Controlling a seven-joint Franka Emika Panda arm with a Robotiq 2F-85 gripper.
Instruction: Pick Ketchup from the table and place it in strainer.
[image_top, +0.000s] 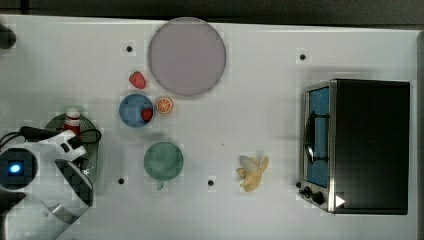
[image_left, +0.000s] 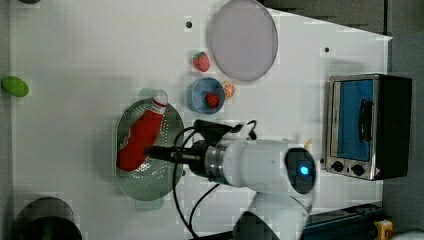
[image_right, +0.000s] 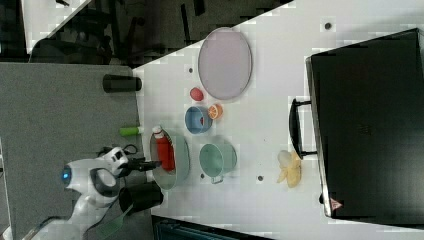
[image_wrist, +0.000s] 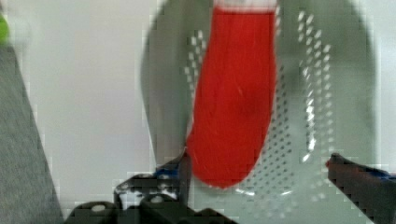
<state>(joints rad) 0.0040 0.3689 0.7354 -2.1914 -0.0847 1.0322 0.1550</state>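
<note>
Looks basically done. The ketchup (image_left: 141, 140) is lying on its side inside the strainer (image_left: 170, 120), cap up by the rim, body on the perforated bottom. The hand (image_wrist: 259, 175) is spread wide, with the bottle's base well below its fingers. All that's left, I'd say, is pulling the arm off the table.

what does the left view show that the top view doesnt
Left view alone: the full red body of the ketchup lying in the strainer, a green object at the table's edge, and a dark round container in a corner.

Top view alone: the green cup and the whole banana; here the arm covers most of the bottle, leaving its capped end.

Both: the strainer, the blue bowl with a strawberry in it, the orange slice, the plate and the toaster oven.
</note>
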